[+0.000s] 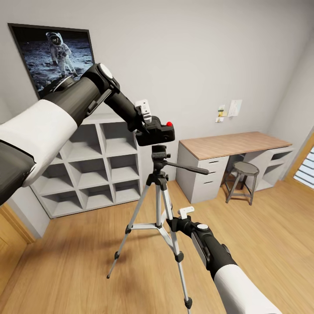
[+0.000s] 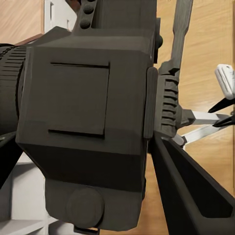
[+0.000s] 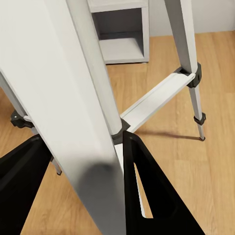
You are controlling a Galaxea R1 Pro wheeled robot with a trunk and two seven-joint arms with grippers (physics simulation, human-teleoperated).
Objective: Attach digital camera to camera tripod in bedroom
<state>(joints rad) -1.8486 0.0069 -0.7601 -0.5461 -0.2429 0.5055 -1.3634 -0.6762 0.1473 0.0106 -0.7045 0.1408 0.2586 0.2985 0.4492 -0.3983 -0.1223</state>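
Observation:
The black digital camera (image 1: 158,133), red button on top, hangs just above the black head (image 1: 160,155) of the camera tripod (image 1: 162,205); whether they touch I cannot tell. My left gripper (image 1: 148,129) is shut on the camera from the left. In the left wrist view the camera body (image 2: 83,117) lies close up beside a dark finger (image 2: 188,188), with the tripod head (image 2: 169,105) beyond it. My right gripper (image 1: 172,223) is shut on a silver tripod leg (image 3: 83,112), which runs between its two black fingers (image 3: 156,196).
A white cube shelf (image 1: 93,170) stands behind the tripod under an astronaut poster (image 1: 54,56). A wood-topped white desk (image 1: 231,146) with a grey stool (image 1: 244,172) is at the right. Light wood floor (image 1: 270,244) spreads around the tripod feet.

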